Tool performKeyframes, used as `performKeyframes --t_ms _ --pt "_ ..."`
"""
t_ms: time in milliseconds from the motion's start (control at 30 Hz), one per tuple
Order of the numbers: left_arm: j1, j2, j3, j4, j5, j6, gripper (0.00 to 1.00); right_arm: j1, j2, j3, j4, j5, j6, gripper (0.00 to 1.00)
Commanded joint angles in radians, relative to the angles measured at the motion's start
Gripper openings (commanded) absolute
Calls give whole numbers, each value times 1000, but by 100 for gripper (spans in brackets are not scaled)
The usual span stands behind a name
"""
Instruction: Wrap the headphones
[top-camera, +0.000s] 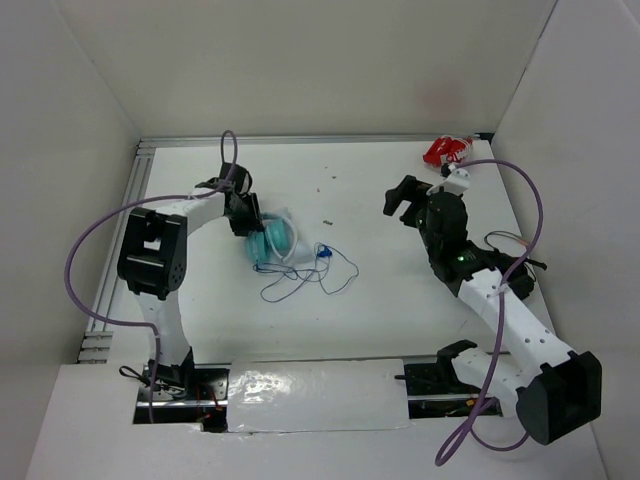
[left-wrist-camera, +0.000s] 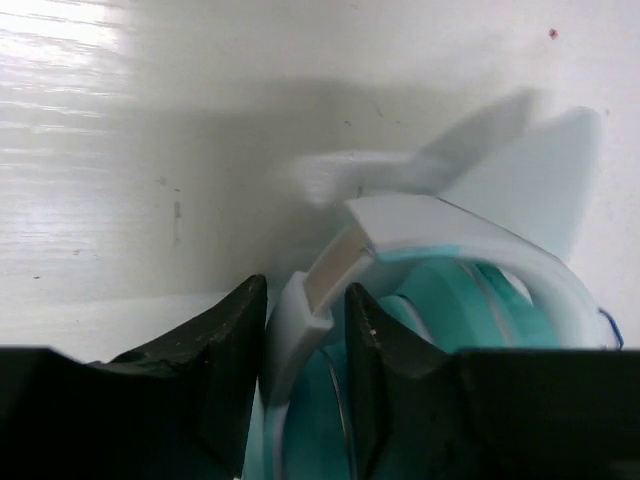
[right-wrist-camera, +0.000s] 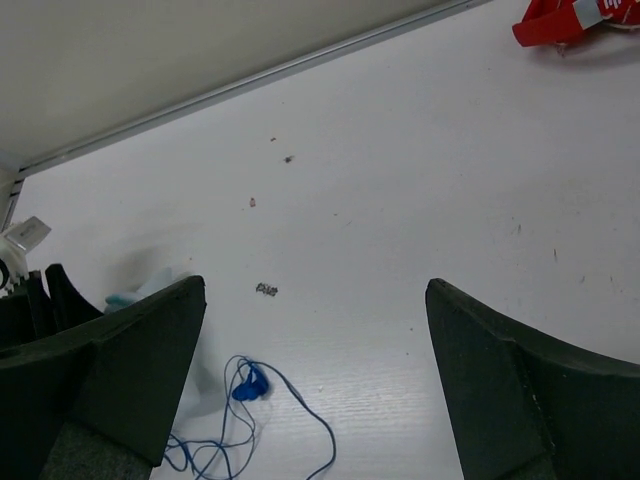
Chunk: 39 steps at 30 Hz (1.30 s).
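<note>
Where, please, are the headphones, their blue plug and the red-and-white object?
headphones (top-camera: 272, 240), top external view, on the teal ear cup.
blue plug (right-wrist-camera: 250, 384), right wrist view, on the plug body.
red-and-white object (top-camera: 446, 151), top external view, on its red middle.

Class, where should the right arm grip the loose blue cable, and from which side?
Probably the blue plug, from above: it lies flat on the table, apart from the headphones, and is bulkier than the thin cable, so open jaws can straddle it.

Top external: high behind arm bases, down over whole table (top-camera: 400, 300). Left wrist: close on headphones (left-wrist-camera: 470, 290). Right wrist: raised, oblique; shares blue plug (right-wrist-camera: 250, 384) with top.
</note>
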<state>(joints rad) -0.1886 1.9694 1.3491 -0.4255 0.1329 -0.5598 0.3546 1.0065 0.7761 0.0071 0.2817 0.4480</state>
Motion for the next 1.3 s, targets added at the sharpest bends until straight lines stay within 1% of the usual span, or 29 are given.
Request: performKeyframes --t_ms 0,33,100,133,167,200,233,367,400,500,567,633,667,700,767,867,900,933,967,1000,1033,1067,1100,1167,1200,1233,1267 --pt "-41 -12 -37 -6 -32 20 45 21 -2 28 44 50 -9 98" --pt "-57 -21 -41 4 -39 26 40 24 0 28 48 41 -21 98" --pt "-75 -62 -48 23 -61 41 17 38 9 32 50 7 -46 98" --pt "-81 -63 -48 24 -61 40 17 46 9 32 44 -12 -55 98" --pt "-84 -82 -44 24 -68 40 2 55 21 46 37 -31 -71 98" --pt "-95 -98 -41 28 -73 41 0 66 29 52 30 -33 -80 99" --pt "-101 -98 -38 30 -73 47 0 78 41 60 33 -39 -94 99" --pt "-143 -217 -5 19 -128 55 0 133 49 51 70 -50 -117 100" --pt "-167 -240 -7 25 -128 63 0 153 52 49 73 -50 -120 100" --pt "-219 -322 -24 54 -206 86 0 164 55 51 73 -82 -124 100" --pt "-242 -378 -47 111 -226 116 0 170 49 38 106 -182 -146 100" --pt "-271 -423 -65 155 -227 185 0 182 34 14 131 -277 -187 100" --pt "-287 -434 -68 186 -222 213 0 188 27 6 149 -276 -193 100" --pt "-290 -441 -68 194 -223 218 0 196 8 -9 157 -306 -203 100" --pt "-293 -455 -38 191 -231 210 0 210 -14 -34 189 -299 -210 100" --pt "-295 -454 83 144 -291 173 0 213 -78 -96 250 -285 -206 100" --pt "-295 -448 160 101 -312 164 0 211 -115 -142 269 -285 -215 100" --pt "-293 -448 195 79 -315 150 0 213 -137 -174 292 -294 -229 100" --pt "-292 -448 232 61 -319 126 0 210 -155 -204 353 -323 -268 100" --pt "-290 -449 298 29 -317 112 0 210 -193 -263 385 -328 -282 100" --pt "-287 -449 330 15 -306 100 0 210 -204 -293 445 -328 -291 100" --pt "-282 -449 359 4 -302 72 0 207 -221 -328 464 -326 -295 100" --pt "-278 -452 408 -13 -302 61 0 205 -223 -336 475 -334 -302 100" --pt "-272 -455 453 -22 -305 31 0 196 -201 -345 487 -369 -310 100" --pt "-270 -455 487 -27 -303 25 0 196 -186 -347 496 -421 -313 100" --pt "-267 -457 502 -27 -300 5 0 196 -168 -350 543 -453 -313 100" --pt "-265 -460 518 -29 -291 -5 0 198 -113 -366 588 -490 -313 100"
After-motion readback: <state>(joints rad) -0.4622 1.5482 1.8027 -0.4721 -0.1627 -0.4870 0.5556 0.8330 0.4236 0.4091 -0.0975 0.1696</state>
